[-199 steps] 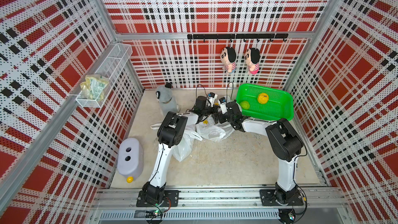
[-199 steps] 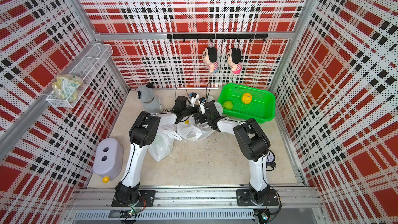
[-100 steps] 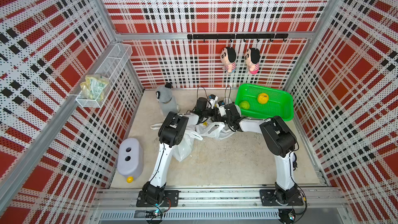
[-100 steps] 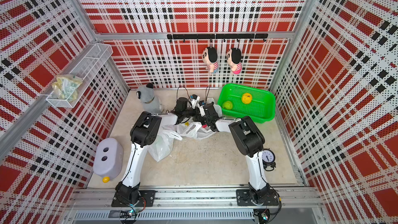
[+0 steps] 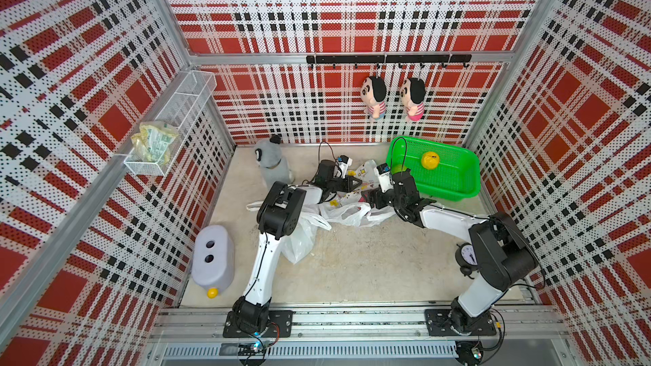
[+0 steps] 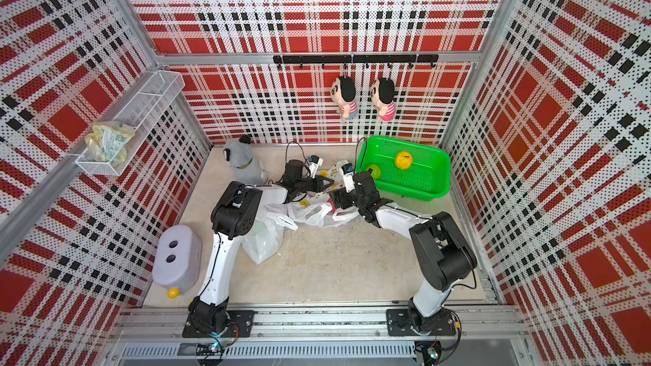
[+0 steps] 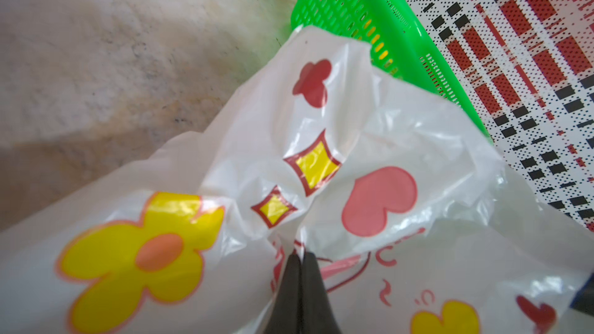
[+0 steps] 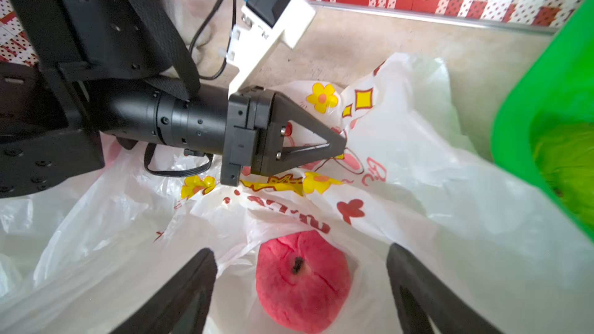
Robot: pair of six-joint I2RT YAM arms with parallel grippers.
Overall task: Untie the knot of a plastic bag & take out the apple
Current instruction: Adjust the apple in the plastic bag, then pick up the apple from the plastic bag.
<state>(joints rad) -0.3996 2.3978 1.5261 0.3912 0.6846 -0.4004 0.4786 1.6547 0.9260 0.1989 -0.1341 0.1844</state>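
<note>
Risk: the right gripper (image 8: pixel 299 250) stands open, 1 jaw on each side of the apple (image 8: pixel 302 281) and, as far as I can tell, touching neither the fruit nor each other's side. The apple lies in the mouth of the plastic bag (image 8: pixel 418 171), with loose film bunched close to both jaws. If they close as they stand, they likely trap film with the fruit, and a lift then drags the whole bag. On the other side the left gripper (image 7: pixel 300 261) is clamped on a fold of the bag, holding the mouth up. Thin slick film could slide out of that pinch and drop over the apple. Just beside the bag sits the green basket (image 8: pixel 546 107), so a wide swing could knock it. Being round, the apple may also roll deeper. Surface: pale mottled tabletop (image 5: pixel 352 269). Room: red, white and black plaid walls (image 5: pixel 352 12) on 3 sides; another plain bag (image 5: pixel 299 241) lies by the left arm.
</note>
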